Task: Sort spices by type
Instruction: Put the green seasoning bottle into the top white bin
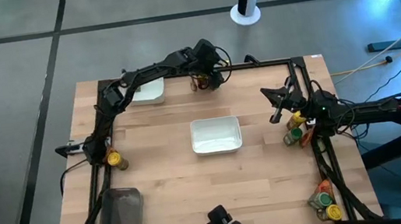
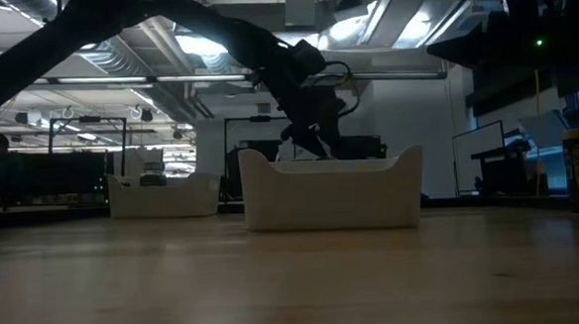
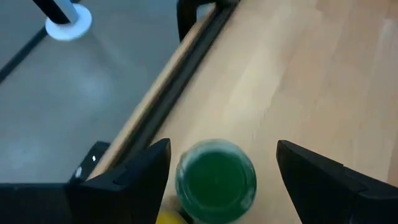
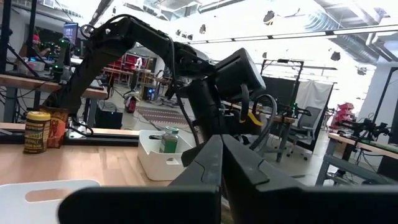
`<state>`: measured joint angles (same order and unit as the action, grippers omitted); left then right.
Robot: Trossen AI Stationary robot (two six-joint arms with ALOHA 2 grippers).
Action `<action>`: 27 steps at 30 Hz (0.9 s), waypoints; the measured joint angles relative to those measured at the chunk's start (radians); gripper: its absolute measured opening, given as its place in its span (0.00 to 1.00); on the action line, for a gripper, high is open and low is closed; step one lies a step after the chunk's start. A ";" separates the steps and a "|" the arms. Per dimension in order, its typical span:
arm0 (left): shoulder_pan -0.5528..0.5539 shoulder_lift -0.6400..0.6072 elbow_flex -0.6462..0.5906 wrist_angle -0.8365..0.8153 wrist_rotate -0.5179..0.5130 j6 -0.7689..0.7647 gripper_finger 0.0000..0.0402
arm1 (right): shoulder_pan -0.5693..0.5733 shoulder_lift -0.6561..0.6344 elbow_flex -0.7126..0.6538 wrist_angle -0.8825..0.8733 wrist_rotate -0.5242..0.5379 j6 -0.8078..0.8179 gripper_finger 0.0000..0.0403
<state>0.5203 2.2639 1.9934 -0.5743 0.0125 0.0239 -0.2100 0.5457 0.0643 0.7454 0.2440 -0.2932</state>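
1. L gripper (image 1: 208,79) hangs at far edge of tabletop (image 1: 172,187), near the middle, jaws spread wide. L wrist view: green-lid jar (image 3: 216,182) sits upright between the two fingers (image 3: 134,171), gap either side, not touching. A bit of yellow shows just beside the jar, can't tell what it is.
2. Step in hand, my read: pick of a green-lid jar, at the straddle stage; no grip yet.
3. R gripper (image 1: 275,113) near R edge, lifted off the tabletop, jaws pressed together, nothing in them. Waiting, by the look of it.
4. Where the spices lie: cluster of jars/packet (image 1: 296,128) by R edge just beside R gripper; another cluster (image 1: 325,203) at near R corner; yellow-lid jar (image 1: 115,159) with a packet at L edge. R wrist view shows a green-lid jar already in the far-L tray (image 1: 149,94).
5. Centre tray (image 1: 215,135) looks empty from above. Grey tub (image 1: 121,216) at near L corner, contents unclear.
6. Sort barely begun, most items still loose at the edges.
7. Next move calls for: drop slightly if needed, close squarely on jar body below lid, lift clear, carry to far-L tray w/ the other green one.
8. Risk: jar near edge rail; off-centre close could tip or shove it.
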 joint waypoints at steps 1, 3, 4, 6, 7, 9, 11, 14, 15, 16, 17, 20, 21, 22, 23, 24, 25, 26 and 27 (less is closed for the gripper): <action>-0.001 0.005 0.000 0.008 0.001 0.001 0.69 | 0.000 0.000 0.000 -0.003 0.000 0.000 0.03; -0.002 0.010 0.000 -0.003 0.000 0.002 0.69 | 0.000 0.000 0.000 -0.004 0.000 -0.001 0.03; -0.003 0.017 0.000 0.004 -0.002 0.002 0.69 | 0.000 0.000 0.000 -0.004 0.000 0.000 0.03; -0.004 0.022 0.000 0.006 -0.005 0.002 0.69 | 0.001 0.000 0.000 -0.006 0.000 -0.001 0.03; -0.004 0.023 0.000 0.002 -0.007 0.002 0.69 | 0.000 0.000 0.000 -0.007 0.000 -0.001 0.03; -0.004 0.023 0.000 0.004 -0.007 0.002 0.69 | 0.000 0.000 0.000 -0.007 0.001 -0.001 0.03; -0.004 0.023 0.000 0.002 -0.007 0.002 0.69 | 0.000 0.000 0.000 -0.007 0.001 -0.001 0.03; -0.004 0.024 0.000 -0.018 -0.007 0.004 0.69 | 0.000 0.000 0.000 -0.007 0.001 -0.001 0.03; -0.003 0.024 0.000 -0.029 -0.008 0.005 0.69 | 0.000 0.000 0.000 -0.007 0.001 -0.001 0.03; -0.002 0.024 0.000 -0.038 -0.007 0.007 0.69 | 0.000 0.000 0.000 -0.007 0.001 -0.001 0.03; -0.002 0.024 -0.003 -0.042 -0.007 0.006 0.69 | 0.000 0.000 0.000 -0.007 0.001 -0.001 0.03; -0.002 0.024 -0.018 -0.049 -0.007 0.003 0.69 | 0.000 0.000 0.000 -0.007 0.001 -0.001 0.03; -0.002 0.025 -0.023 -0.050 -0.007 0.003 0.69 | 0.000 0.000 0.000 -0.007 0.001 -0.001 0.03; -0.002 0.025 -0.025 -0.051 -0.007 0.002 0.69 | 0.000 0.000 0.000 -0.007 0.002 -0.001 0.03; -0.002 0.025 -0.031 -0.046 -0.007 0.002 0.69 | 0.000 0.000 0.000 -0.007 0.002 -0.001 0.03; -0.002 0.025 -0.040 -0.032 -0.007 0.003 0.69 | 0.000 0.000 0.000 -0.007 0.002 -0.001 0.03; -0.002 0.025 -0.048 -0.017 -0.007 0.005 0.69 | 0.000 0.000 0.000 -0.007 0.002 -0.001 0.03; -0.002 0.025 -0.055 -0.007 -0.007 0.006 0.69 | 0.000 0.000 0.000 -0.007 0.002 -0.001 0.03; -0.002 0.025 -0.057 -0.006 -0.007 0.003 0.69 | 0.000 0.000 0.000 -0.007 0.002 -0.001 0.03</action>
<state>0.5186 2.2890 1.9366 -0.5808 0.0055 0.0269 -0.2096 0.5457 0.0643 0.7385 0.2455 -0.2939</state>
